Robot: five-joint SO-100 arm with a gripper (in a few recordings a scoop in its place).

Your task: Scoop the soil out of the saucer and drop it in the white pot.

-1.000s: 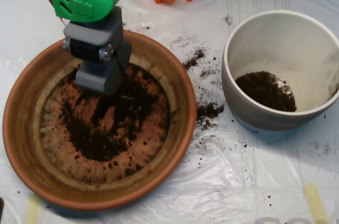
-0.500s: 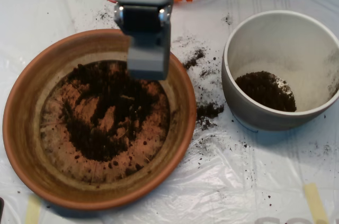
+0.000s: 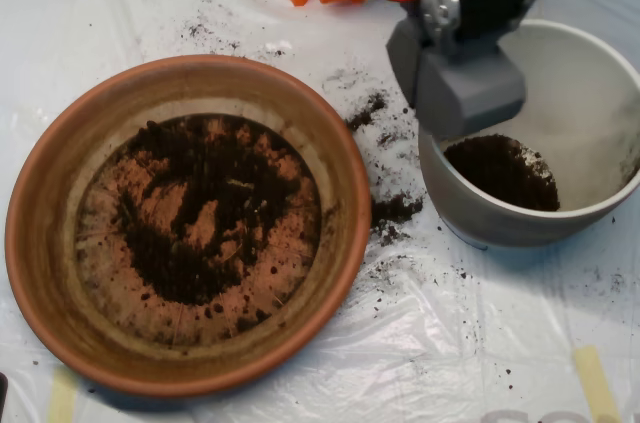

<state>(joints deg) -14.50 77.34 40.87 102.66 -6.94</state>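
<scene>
pincer (image 3: 468,93) over white pot (image 3: 560,218) rim

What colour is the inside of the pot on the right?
Off-white inside the pot, seen in the overhead view.

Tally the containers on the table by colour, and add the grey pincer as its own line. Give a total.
Terracotta saucer: 1
White pot: 1
Grey pincer: 1
Total: 3
</scene>
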